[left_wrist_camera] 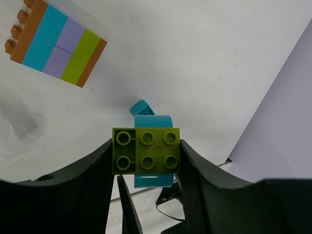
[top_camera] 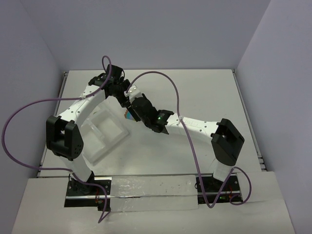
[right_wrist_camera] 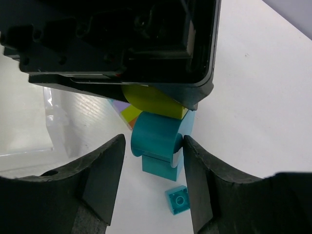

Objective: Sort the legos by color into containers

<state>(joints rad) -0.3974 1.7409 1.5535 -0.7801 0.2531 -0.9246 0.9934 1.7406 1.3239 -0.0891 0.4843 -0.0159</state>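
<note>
My left gripper (left_wrist_camera: 146,145) is shut on a lime green brick (left_wrist_camera: 146,151) with a teal curved piece (left_wrist_camera: 153,181) clipped under it, held above the table. My right gripper (right_wrist_camera: 152,146) is open around that teal piece (right_wrist_camera: 156,139): its right finger touches the piece and its left finger stands apart. The lime brick (right_wrist_camera: 153,102) shows under the left gripper's body (right_wrist_camera: 112,44). A small teal brick (right_wrist_camera: 177,199) lies on the table below; it also shows in the left wrist view (left_wrist_camera: 142,107). A multicoloured stack (left_wrist_camera: 56,41) lies nearby. In the top view both grippers meet at the left gripper (top_camera: 127,99) and right gripper (top_camera: 132,113).
The clear tray (top_camera: 119,130) lies left of the grippers, partly under the left arm; its edge shows in the right wrist view (right_wrist_camera: 24,122). A purple cable loops over each arm. A wall stands close behind the table.
</note>
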